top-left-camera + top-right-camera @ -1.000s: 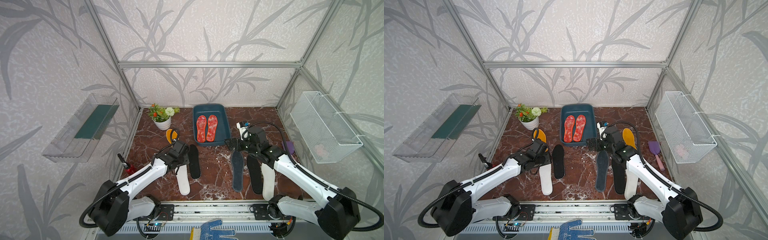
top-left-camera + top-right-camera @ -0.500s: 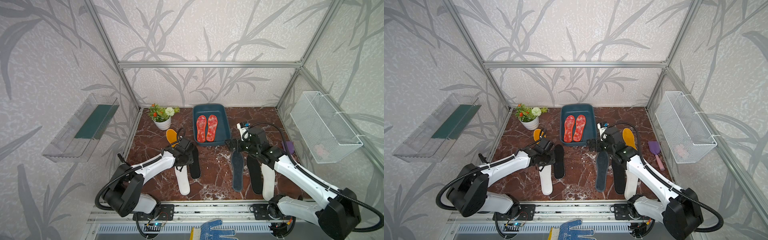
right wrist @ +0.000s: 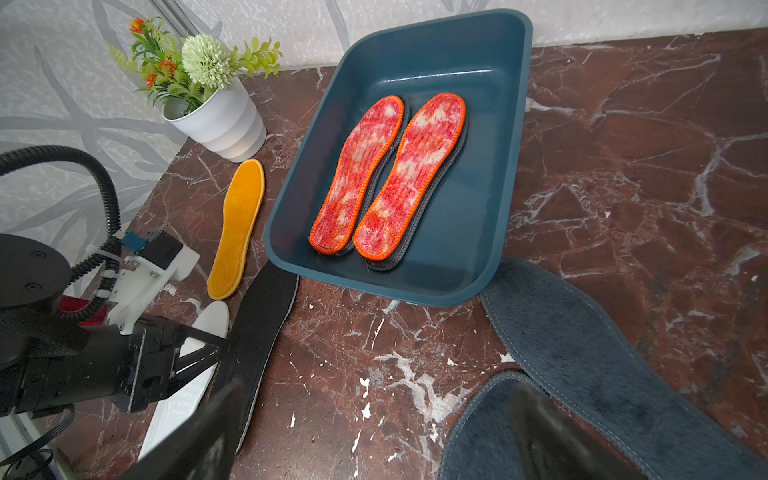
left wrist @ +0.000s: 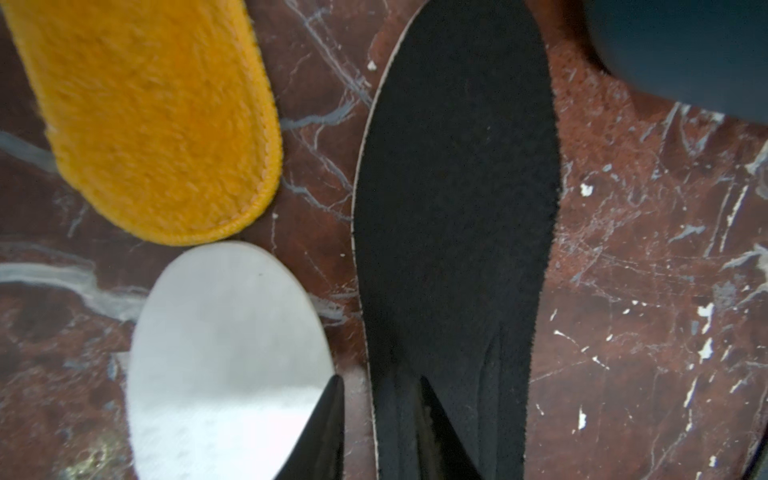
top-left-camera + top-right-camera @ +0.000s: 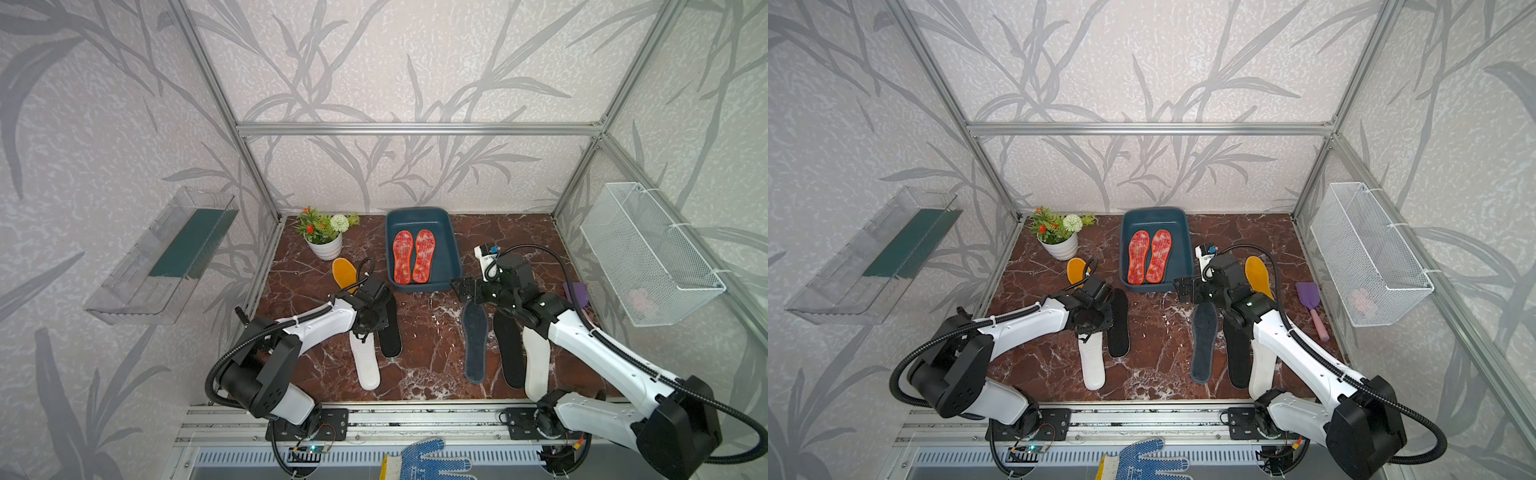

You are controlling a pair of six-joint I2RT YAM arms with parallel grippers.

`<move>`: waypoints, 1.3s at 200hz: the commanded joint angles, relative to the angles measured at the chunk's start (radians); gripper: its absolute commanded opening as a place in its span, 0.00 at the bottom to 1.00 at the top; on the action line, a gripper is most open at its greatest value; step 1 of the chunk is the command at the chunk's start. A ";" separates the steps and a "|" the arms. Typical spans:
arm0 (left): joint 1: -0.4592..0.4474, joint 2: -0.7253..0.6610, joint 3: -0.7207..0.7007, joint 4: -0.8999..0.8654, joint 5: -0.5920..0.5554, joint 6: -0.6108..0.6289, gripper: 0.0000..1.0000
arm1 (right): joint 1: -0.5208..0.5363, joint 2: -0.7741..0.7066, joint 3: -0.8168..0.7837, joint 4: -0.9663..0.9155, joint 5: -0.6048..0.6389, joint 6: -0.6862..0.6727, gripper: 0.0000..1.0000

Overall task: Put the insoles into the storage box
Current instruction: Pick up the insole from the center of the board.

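Front edge: a blue-dotted knitted work glove (image 5: 428, 461) lies on the rail, not part of the job.

Step in hand (judged): picking up the flat black foam insole (image 5: 391, 336) from the red-brown marbled desk (image 5: 428, 332).
- The left hand (image 4: 382, 415) is low over it with its jaws a narrow gap apart. One tip is on the black face, the other over the bare strip beside the flat white insole (image 5: 365, 365). Nothing is lifted and no grip can be made out.
- The right hand (image 3: 376, 390) is spread wide and empty, above the toe of the dark grey felt insole (image 5: 473, 340).

Next move: pinch a thin edge lying flat. The insole may slide rather than rise.

Farther: a mustard-yellow fleece insole (image 5: 344, 272), then the shallow teal-blue plastic storage box (image 5: 446, 245) by the back wall. It holds the mottled red-orange insoles (image 5: 424, 255). Most insoles lie outside it.

Room: leaf-patterned walls, a clear plastic shelf (image 5: 166, 257) and a white wire-mesh basket (image 5: 648, 253).
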 commanded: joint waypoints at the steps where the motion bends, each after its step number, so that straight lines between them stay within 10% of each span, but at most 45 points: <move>1: 0.006 0.021 0.027 0.008 0.011 -0.004 0.26 | 0.000 -0.017 -0.003 -0.012 0.016 -0.015 0.99; 140: 0.006 0.036 0.054 0.001 0.010 0.001 0.00 | 0.000 -0.025 0.002 -0.030 0.024 -0.021 0.99; 260: 0.009 -0.538 -0.168 0.013 -0.101 0.061 0.00 | 0.000 -0.017 0.019 -0.037 -0.033 -0.018 0.99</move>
